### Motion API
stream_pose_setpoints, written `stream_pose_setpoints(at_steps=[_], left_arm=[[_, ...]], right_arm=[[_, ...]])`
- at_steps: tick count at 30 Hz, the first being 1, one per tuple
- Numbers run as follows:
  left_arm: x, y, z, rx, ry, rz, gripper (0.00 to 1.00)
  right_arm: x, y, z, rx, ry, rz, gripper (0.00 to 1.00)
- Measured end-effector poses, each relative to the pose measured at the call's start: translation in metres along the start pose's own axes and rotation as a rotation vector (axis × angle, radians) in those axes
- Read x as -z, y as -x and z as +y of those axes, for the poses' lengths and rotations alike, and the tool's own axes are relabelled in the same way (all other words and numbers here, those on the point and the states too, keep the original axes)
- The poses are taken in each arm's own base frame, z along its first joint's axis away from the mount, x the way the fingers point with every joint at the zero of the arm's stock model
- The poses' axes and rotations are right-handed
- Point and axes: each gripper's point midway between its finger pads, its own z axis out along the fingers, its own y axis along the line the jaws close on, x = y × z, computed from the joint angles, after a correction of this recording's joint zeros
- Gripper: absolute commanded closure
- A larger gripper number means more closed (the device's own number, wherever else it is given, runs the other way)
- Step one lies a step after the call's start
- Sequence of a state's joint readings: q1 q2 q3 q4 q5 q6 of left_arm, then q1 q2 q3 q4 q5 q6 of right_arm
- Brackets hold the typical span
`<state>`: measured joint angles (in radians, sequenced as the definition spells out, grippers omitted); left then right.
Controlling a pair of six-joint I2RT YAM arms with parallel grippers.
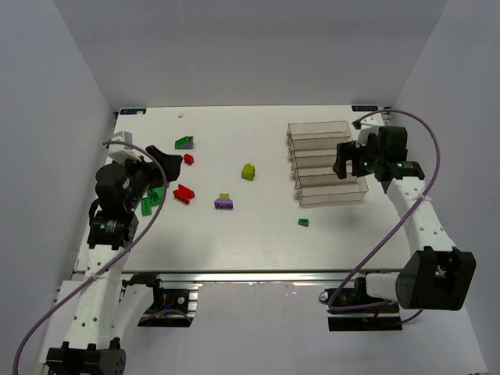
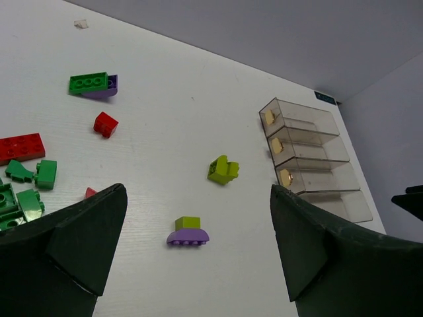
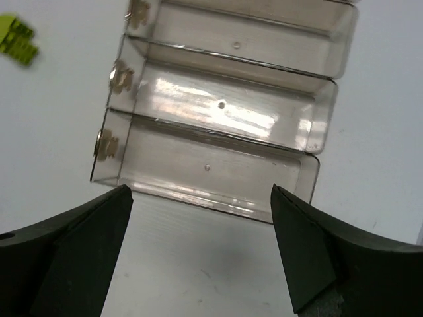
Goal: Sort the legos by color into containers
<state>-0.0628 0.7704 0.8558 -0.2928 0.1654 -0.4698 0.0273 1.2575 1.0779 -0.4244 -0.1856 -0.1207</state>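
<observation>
The legos lie scattered on the white table's left half: a green one on a purple one, a red one, a yellow-green one, a purple one with a yellow-green top, red ones and green ones. A small green one lies apart, below the containers. These are clear bins joined in a row, and they look empty. My left gripper hangs open above the left cluster, holding nothing. My right gripper is open over the containers' near end.
White walls close in the table on three sides. In the left wrist view the purple lego lies between my fingers, with the yellow-green lego beyond it. A small white scrap lies at the back left.
</observation>
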Motion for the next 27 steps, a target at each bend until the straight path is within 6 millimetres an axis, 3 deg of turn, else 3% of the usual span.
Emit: stream_pose_setpoints(at_steps=[3, 8, 9, 10, 11, 13, 14, 15, 17, 18, 19, 21, 23, 27], left_arm=[[0.009, 0.003, -0.004, 0.016, -0.014, -0.025, 0.02], [0.017, -0.001, -0.006, 0.062, -0.025, -0.039, 0.11], [0.017, -0.005, -0.005, 0.073, -0.024, -0.034, 0.28], [0.016, -0.008, -0.003, 0.084, -0.020, -0.027, 0.38], [0.015, -0.011, -0.002, 0.095, -0.018, -0.019, 0.49], [0.012, -0.017, 0.000, 0.117, -0.007, 0.004, 0.70], [0.010, -0.019, 0.001, 0.122, -0.003, 0.011, 0.72], [0.008, -0.021, 0.002, 0.132, 0.001, 0.022, 0.72], [0.005, -0.027, 0.003, 0.149, 0.004, 0.047, 0.63], [0.004, -0.031, 0.004, 0.157, 0.003, 0.058, 0.55], [0.003, -0.034, 0.004, 0.166, 0.004, 0.067, 0.39], [0.003, -0.039, 0.005, 0.179, 0.007, 0.088, 0.29], [0.003, -0.041, 0.005, 0.189, 0.007, 0.095, 0.23], [0.004, -0.042, 0.005, 0.194, 0.010, 0.101, 0.22]], right_arm=[[-0.001, -0.010, 0.019, 0.175, 0.162, 0.039, 0.10], [0.010, -0.051, 0.078, 0.474, 0.543, 0.119, 0.11], [0.015, -0.059, 0.091, 0.517, 0.624, 0.118, 0.11], [0.018, -0.065, 0.101, 0.537, 0.681, 0.112, 0.15], [0.022, -0.070, 0.109, 0.552, 0.732, 0.098, 0.27], [0.025, -0.077, 0.120, 0.558, 0.786, 0.091, 0.38], [0.026, -0.080, 0.124, 0.560, 0.800, 0.094, 0.39], [0.026, -0.082, 0.128, 0.564, 0.810, 0.099, 0.40], [0.025, -0.085, 0.136, 0.591, 0.822, 0.103, 0.37], [0.024, -0.087, 0.139, 0.605, 0.823, 0.112, 0.32], [0.023, -0.089, 0.141, 0.621, 0.821, 0.119, 0.29], [0.019, -0.095, 0.145, 0.654, 0.820, 0.140, 0.27], [0.014, -0.108, 0.148, 0.683, 0.813, 0.176, 0.28], [0.005, -0.141, 0.148, 0.718, 0.786, 0.301, 0.31]])
